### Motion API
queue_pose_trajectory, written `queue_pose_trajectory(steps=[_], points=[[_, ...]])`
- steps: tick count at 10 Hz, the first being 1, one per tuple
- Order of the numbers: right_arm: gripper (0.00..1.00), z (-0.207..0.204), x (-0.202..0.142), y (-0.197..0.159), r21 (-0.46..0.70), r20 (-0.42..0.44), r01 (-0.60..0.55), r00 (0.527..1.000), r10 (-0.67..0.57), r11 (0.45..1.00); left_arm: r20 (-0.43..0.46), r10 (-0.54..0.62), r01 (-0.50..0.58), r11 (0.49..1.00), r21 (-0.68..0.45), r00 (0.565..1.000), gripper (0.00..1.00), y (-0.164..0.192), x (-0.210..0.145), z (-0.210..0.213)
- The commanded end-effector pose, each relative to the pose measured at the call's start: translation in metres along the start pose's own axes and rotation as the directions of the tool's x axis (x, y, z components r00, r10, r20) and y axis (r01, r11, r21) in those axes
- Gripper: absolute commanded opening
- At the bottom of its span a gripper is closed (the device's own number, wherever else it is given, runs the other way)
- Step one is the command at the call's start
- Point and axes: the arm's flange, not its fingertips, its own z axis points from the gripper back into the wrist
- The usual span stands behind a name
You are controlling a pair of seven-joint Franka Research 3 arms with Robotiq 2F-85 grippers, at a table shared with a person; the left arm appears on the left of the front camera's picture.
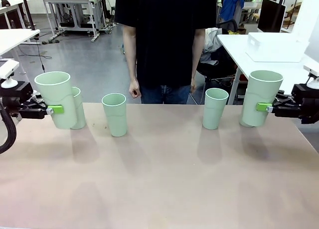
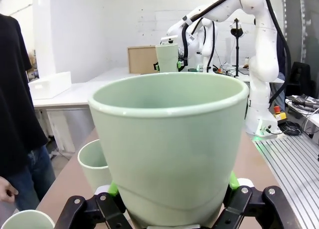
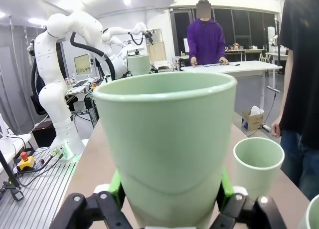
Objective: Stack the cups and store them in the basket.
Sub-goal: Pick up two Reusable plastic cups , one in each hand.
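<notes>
A: left gripper (image 1: 54, 109) is clamping the left cup (image 1: 56, 95), upright, at the left end of the table (image 1: 164, 179). rear cup (image 1: 78, 109) is sitting just behind it.
B: right gripper (image 1: 262, 107) is gripping the right cup (image 1: 261, 89), right end. centre-left cup (image 1: 115, 114) and centre-right cup (image 1: 215, 108) are standing between, well apart.

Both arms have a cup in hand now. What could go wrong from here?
The cup in the left gripper sits close beside a neighbouring cup; a sideways swing could topple it. The right gripper pinches its cup on a smooth tapered wall, so it might slip or tilt. The person's hand hangs near the table.
</notes>
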Motion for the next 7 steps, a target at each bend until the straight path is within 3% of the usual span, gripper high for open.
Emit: queue_pose_trajectory(steps=[1,2,7], points=[[0.86,0.004,0.005,0.012,-0.013,-0.008,0.027,1.0,-0.027,1.0,-0.027,0.034,-0.034,0.999,-0.017,0.999,0.85,-0.006,0.007,-0.009],[0.86,0.006,0.003,0.013,-0.039,0.028,0.018,0.999,-0.017,0.999,-0.012,0.026,-0.026,0.999,-0.029,1.0,0.85,-0.007,0.006,-0.011],[0.86,0.001,0.0,0.003,-0.004,0.001,0.002,1.0,-0.002,1.0,-0.009,0.01,-0.01,1.0,-0.006,1.0,0.85,0.0,0.001,-0.002]])
